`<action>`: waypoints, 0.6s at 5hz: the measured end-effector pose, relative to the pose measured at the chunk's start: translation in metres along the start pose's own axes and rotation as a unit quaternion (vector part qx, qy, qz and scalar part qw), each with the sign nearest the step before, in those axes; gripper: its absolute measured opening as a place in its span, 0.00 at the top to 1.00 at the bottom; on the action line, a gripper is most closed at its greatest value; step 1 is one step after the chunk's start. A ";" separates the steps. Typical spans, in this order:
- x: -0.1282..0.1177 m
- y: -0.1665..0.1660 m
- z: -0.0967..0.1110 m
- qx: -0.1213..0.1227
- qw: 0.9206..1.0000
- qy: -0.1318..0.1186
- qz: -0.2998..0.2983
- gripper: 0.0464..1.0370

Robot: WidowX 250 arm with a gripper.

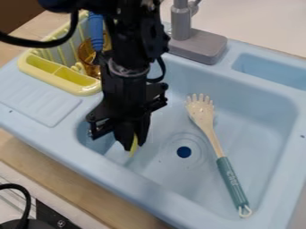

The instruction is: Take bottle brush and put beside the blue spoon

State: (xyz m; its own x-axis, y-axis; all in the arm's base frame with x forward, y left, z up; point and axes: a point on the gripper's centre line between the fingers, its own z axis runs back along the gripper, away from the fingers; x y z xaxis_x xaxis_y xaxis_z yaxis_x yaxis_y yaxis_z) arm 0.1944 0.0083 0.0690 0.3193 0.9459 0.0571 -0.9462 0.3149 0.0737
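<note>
The blue-green spoon [231,180] lay beside the sink hole [184,152]. The black gripper [129,145] was low in the sink [251,134], maybe open, maybe closed, I couldn't tell. Farther back, what looked like the blue brush [95,30] stood at the yellow rack [64,79].

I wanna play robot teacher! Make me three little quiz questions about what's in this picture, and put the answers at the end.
1. Pick one: what colour is the handle of the pronged utensil?
A) red
B) teal
C) yellow
2. True or false: the pronged utensil is touching the grey tap.
3. Fill in the blank: the robot's end effector hangs over the light blue ____.

Key: 1. B; 2. False; 3. sink
</note>
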 end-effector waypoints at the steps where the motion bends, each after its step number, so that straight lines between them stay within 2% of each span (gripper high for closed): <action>1: 0.003 0.002 0.009 0.009 1.000 -0.005 -0.001 0.94; 3: 0.004 0.002 0.032 -0.023 1.000 0.007 -0.006 0.94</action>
State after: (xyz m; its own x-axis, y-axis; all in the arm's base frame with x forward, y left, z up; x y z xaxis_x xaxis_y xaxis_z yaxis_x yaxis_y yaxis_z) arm 0.1959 0.0102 0.1017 0.3304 0.9429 0.0421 -0.9438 0.3295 0.0278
